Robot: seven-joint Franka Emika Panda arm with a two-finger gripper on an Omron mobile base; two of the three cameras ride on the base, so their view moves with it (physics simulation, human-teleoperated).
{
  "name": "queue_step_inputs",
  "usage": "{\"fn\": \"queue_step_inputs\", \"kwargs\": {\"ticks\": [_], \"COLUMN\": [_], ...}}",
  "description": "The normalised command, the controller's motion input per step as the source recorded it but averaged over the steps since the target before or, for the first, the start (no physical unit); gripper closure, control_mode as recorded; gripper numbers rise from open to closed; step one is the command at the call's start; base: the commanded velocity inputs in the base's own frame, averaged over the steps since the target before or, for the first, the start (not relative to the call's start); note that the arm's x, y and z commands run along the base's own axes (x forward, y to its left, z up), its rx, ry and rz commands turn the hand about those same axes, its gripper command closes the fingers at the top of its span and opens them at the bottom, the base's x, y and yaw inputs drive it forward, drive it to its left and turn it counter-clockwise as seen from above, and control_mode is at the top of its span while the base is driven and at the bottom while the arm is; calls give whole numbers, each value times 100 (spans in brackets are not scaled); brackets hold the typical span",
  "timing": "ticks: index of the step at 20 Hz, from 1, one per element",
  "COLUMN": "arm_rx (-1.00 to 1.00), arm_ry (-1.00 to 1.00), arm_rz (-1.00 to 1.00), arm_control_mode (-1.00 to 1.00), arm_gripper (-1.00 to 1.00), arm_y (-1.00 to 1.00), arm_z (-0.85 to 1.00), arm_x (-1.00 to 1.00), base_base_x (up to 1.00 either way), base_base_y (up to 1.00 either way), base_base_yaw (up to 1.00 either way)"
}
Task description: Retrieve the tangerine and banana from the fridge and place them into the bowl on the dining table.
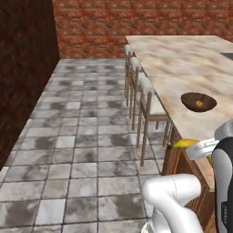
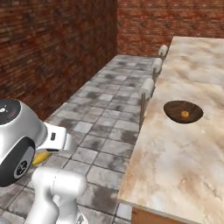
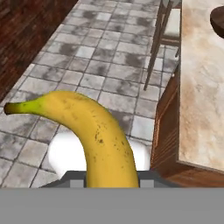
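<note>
My pincer (image 3: 111, 183) pinches the banana (image 3: 87, 131) off the surface's (image 2: 175, 148) near edge for carrying, tangerine (image 2: 185, 113) already in the bowl (image 2: 175, 114) at one o'clock.

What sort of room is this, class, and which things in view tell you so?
Probably a kitchen's dining area: a long marble-topped dining table with stools along its side, a wooden bowl holding a tangerine, a tiled floor and brick walls.
</note>
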Motion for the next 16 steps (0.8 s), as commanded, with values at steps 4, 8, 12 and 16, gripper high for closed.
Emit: {"fn": "queue_step_inputs", "kwargs": {"ticks": [4, 8, 12, 16], "arm_rx": [0, 0, 0, 0], "arm_ry": [0, 0, 0, 0], "arm_rz": [0, 0, 0, 0], "arm_control_mode": [100, 100, 100, 100], "arm_gripper": [100, 100, 100, 100], "arm_y": [0, 0, 0, 0], "arm_z": [0, 0, 0, 0], "arm_x": [0, 0, 0, 0], "base_base_x": [36, 32, 40, 37], "base_base_y": [23, 29, 46, 72], "base_base_yaw": [-77, -74, -71, -67]}}
